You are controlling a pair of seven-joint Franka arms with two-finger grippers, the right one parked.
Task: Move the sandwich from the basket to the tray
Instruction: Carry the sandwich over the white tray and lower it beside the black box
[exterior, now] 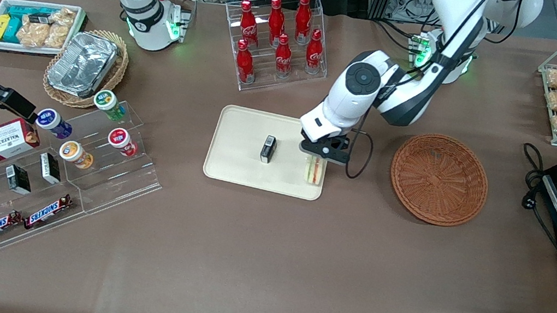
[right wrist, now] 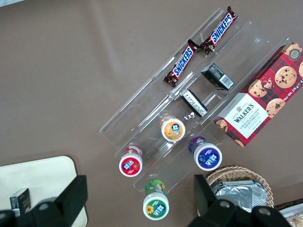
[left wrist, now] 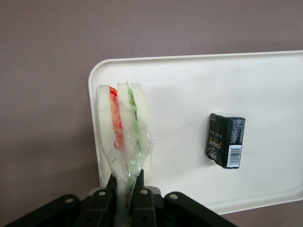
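- I see my hand [exterior: 318, 158] low over the tray [exterior: 232, 169], at its edge toward the working arm's end of the surface [exterior: 251, 263].
- Its fingers [left wrist: 137, 189] are pinched nearly together on the clear wrap of the sandwich [left wrist: 124, 135] (bread edge-on, red and green filling showing).
- The sandwich sits directly under the hand, at the tray's corner.
- A small black box [exterior: 268, 149] lies on the tray, near the hand.
- The basket [exterior: 439, 179] sits apart from the hand.

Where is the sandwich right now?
The sandwich is over the tray at its edge nearest the basket, pinched by the gripper, with a small black box beside it.
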